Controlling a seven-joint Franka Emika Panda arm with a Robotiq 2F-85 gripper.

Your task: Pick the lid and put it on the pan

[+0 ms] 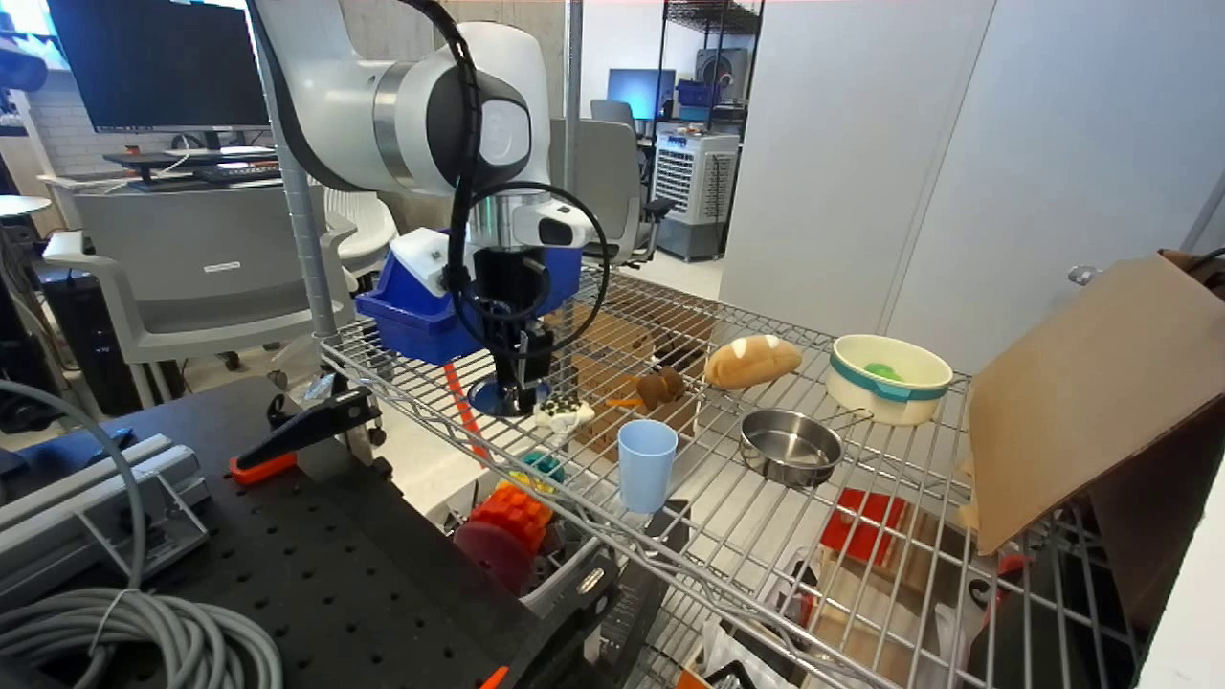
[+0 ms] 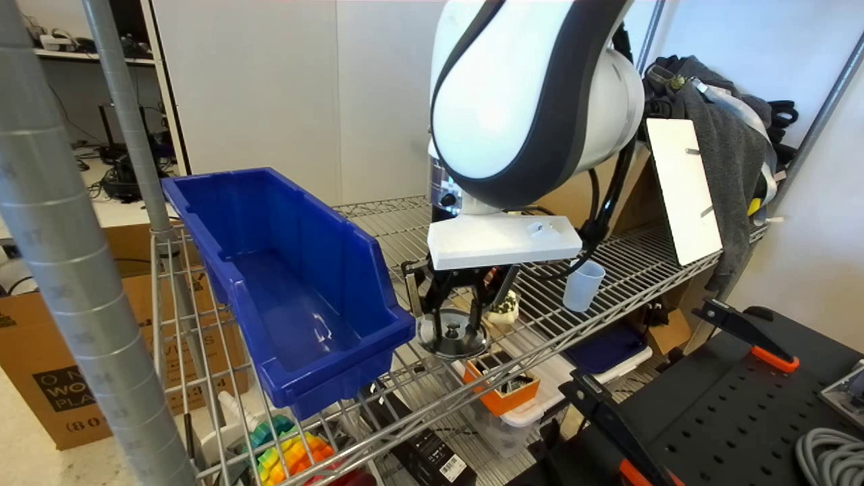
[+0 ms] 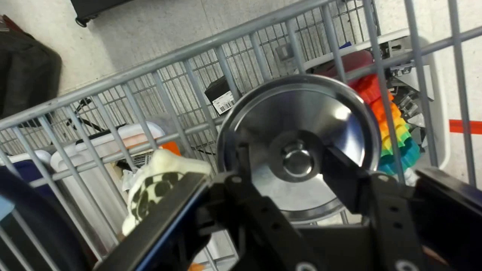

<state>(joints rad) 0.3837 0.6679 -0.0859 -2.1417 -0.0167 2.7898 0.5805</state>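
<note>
The lid is a shiny round steel disc with a small knob. It lies flat on the wire shelf, and it also shows in both exterior views. My gripper is open and points down over the lid. Its fingers stand on either side of the knob, with a gap on both sides in the wrist view. In an exterior view the gripper reaches down close to the lid's top. The small silver pan stands upright and open on the shelf, well away from the gripper. It is out of the wrist view.
A white spotted toy lies close beside the lid. A light-blue cup stands between lid and pan. A blue bin is near the gripper. A toy bread and a green-rimmed bowl lie behind the pan. A cardboard box stands beyond.
</note>
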